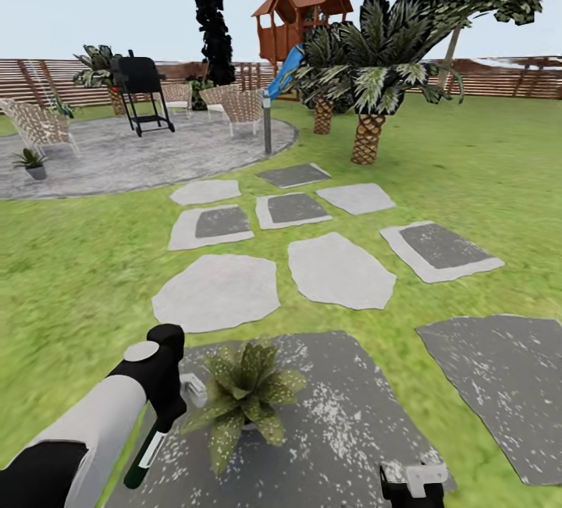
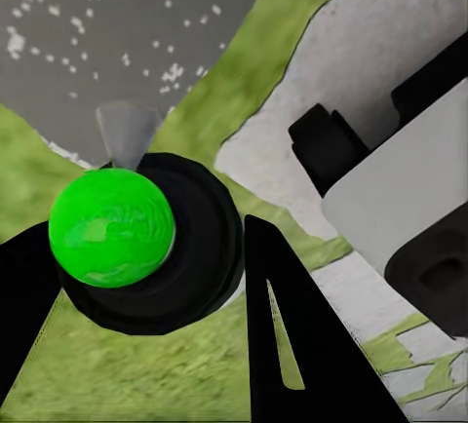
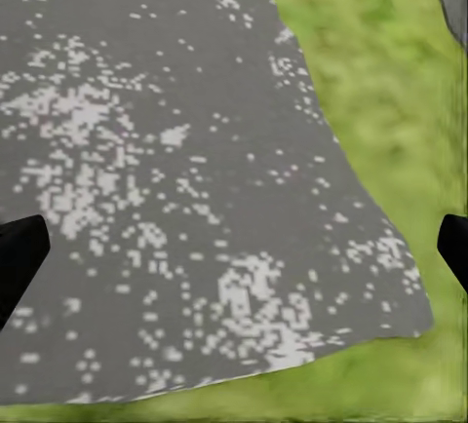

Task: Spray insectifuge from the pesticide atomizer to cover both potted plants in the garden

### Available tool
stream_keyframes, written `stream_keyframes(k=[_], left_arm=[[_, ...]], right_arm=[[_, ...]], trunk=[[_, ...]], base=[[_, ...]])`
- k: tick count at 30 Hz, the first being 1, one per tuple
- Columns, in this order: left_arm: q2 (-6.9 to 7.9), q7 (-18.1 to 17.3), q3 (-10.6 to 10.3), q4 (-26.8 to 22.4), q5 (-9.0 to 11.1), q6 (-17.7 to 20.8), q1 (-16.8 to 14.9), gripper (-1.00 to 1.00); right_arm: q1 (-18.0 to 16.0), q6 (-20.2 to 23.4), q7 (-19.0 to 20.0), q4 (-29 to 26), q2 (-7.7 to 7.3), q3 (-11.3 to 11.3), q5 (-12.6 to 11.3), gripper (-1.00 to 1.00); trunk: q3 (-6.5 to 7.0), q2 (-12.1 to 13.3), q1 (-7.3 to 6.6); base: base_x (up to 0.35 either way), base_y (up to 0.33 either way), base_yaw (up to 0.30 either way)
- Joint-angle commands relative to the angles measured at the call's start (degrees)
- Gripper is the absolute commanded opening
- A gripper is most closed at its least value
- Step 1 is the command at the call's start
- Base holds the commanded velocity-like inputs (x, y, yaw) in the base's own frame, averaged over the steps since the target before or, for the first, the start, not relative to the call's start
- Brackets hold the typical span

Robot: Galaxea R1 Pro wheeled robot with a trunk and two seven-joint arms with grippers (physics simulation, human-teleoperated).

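My left gripper is shut on the pesticide atomizer, a slim dark green bottle with a white label strip. Its pale trigger head points at the near potted plant. That plant is a green rosette on a dark speckled stone slab, just right of the gripper. In the left wrist view the atomizer shows end-on as a bright green round between the black fingers. The other potted plant stands far off on the patio's left edge. My right gripper is open above the slab, and its top shows low in the head view.
Grey stepping stones lead across the lawn to a round paved patio with wicker chairs and a black grill. A grey bollard lamp, palms, a playhouse and a slatted fence stand beyond.
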Motion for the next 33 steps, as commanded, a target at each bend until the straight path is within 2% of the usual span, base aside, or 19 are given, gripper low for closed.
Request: stream_keyframes(k=[1, 5, 8, 12, 14, 16, 19, 22, 29, 33], left_arm=[[0.18, -0.5, -0.3, -0.1, -0.3, 0.6, 0.0, -1.0], [0.74, -0.3, 0.0, -0.7, 0.0, 0.6, 0.0, -1.0], [0.05, -0.2, 0.0, -1.0, 0.3, 0.6, -0.7, -1.0], [-3.65, -0.2, -0.1, -1.2, 0.3, 0.7, -1.1, -1.0], [-4.24, -0.2, -0.4, -1.1, 0.0, 0.6, -0.8, -1.0], [-3.98, -0.3, -0.5, -1.0, -0.1, 0.6, -0.5, -1.0], [-1.2, -0.3, -0.5, -0.5, -0.2, 0.6, -0.1, -1.0], [0.04, -0.3, -0.3, -0.2, 0.0, 0.6, 0.0, -1.0], [-0.07, -0.3, -0.1, -0.2, -0.1, 0.6, -0.1, -1.0], [-0.22, -0.3, -0.2, -0.1, -0.1, 0.6, -0.1, -1.0]], right_arm=[[-0.1, -0.1, -0.4, 0.1, 0.01, -0.2, 0.6, 1.0], [-0.1, -0.1, -0.4, 0.1, 0.02, -0.2, 0.6, 1.0], [-0.1, -0.1, -0.4, 0.1, 0.01, -0.2, 0.6, 1.0], [-0.1, -0.1, -0.4, 0.1, 0.0, -0.2, 0.6, 1.0], [-0.1, -0.1, -0.4, 0.1, -0.05, -0.2, 0.6, 1.0], [-0.1, -0.1, -0.4, 0.1, -0.06, -0.2, 0.6, 1.0], [-0.1, -0.1, -0.4, 0.1, -0.13, -0.2, 0.7, 1.0], [-0.1, -0.1, -0.4, 0.1, -0.15, -0.2, 0.6, 1.0], [-0.1, -0.1, -0.4, 0.1, -0.07, -0.2, 0.6, 1.0], [-0.1, -0.1, -0.4, 0.1, -0.07, -0.2, 0.6, 1.0]], trunk=[[-0.05, 0.0, -0.01], [-0.05, 0.0, -0.01], [-0.05, 0.0, -0.01], [-0.05, 0.0, -0.01], [-0.05, 0.0, -0.01], [-0.05, 0.0, -0.01], [-0.05, 0.0, -0.01], [-0.05, 0.0, -0.01], [-0.05, 0.0, -0.01], [-0.05, 0.0, -0.01]], base=[[0.0, 0.0, -0.209], [0.0, 0.0, -0.042], [0.0, 0.0, -0.003], [0.0, 0.0, 0.0], [0.0, 0.0, 0.0], [0.0, 0.0, 0.0], [0.0, 0.0, 0.0], [0.0, 0.0, 0.0], [0.0, 0.232, -0.007], [0.0, 0.301, -0.218]])
